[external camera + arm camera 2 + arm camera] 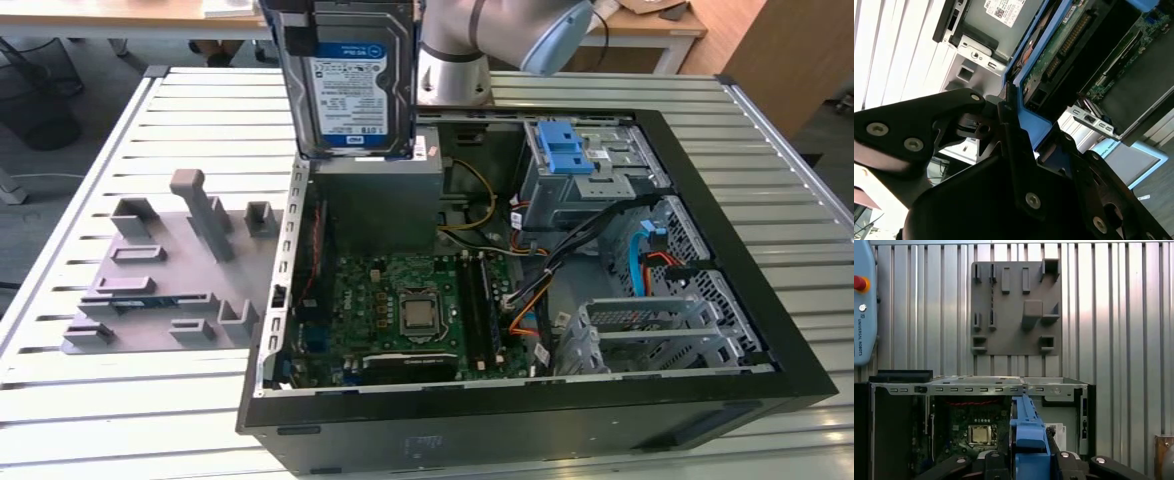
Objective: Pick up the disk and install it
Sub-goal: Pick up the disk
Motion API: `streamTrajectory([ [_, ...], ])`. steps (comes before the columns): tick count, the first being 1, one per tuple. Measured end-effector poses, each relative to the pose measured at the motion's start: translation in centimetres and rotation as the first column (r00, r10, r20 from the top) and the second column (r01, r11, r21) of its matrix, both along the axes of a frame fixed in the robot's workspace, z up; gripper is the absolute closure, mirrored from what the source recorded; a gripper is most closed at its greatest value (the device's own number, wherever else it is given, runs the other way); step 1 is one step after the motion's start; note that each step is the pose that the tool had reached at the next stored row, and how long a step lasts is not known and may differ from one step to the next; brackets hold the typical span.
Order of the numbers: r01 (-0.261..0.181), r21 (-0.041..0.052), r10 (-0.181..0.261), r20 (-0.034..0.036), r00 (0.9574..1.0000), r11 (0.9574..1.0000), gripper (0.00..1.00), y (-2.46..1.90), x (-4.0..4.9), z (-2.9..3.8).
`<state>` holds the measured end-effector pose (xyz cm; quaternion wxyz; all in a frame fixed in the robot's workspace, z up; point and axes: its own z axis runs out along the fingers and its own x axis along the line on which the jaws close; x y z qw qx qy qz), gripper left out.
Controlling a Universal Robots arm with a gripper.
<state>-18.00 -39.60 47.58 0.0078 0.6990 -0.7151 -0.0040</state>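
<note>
At the exterior view's left: a grey fixture plate (160, 270) with raised blocks, flat on the slatted metal surface (107, 430). Just beside it, an open computer case (534, 420) on its side, with the motherboard (400, 310) bare inside.

Over the case's far left corner: the disk (350, 85), upright, label toward the camera, blue carrier frame round its edges. Hangs above the grey power-supply box (380, 200); cannot tell whether the two touch.

In the second wrist view: the end effector (1016, 125), closed down on the blue frame, with one black finger (1004, 112) pressed against the frame's side. In the first wrist view, the same hold seen edge-on, with the disk's narrow blue edge (1028, 435) between the black linkages.

Behind the disk: the robot arm (494, 40), grey and silver. Further right inside the case: a light-blue latch piece (563, 148) on the upper bay, loose cables (587, 240) below it, then a metal drive cage (667, 320) near the exterior view's right.
</note>
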Motion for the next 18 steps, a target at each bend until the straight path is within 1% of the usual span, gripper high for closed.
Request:
streamTrajectory([
  [5,0.0,0.0,0.0,-0.0001,1.0,1.0,0.64,-0.12,1.03,-0.01],
  [10,0.0,-0.0002,0.0,-0.0002,1.0,1.0,0.64,-0.17,2.85,-0.01],
  [18,0.0,0.0,0.0,0.0,1.0,1.0,0.64,-0.23,4.94,-0.06],
])
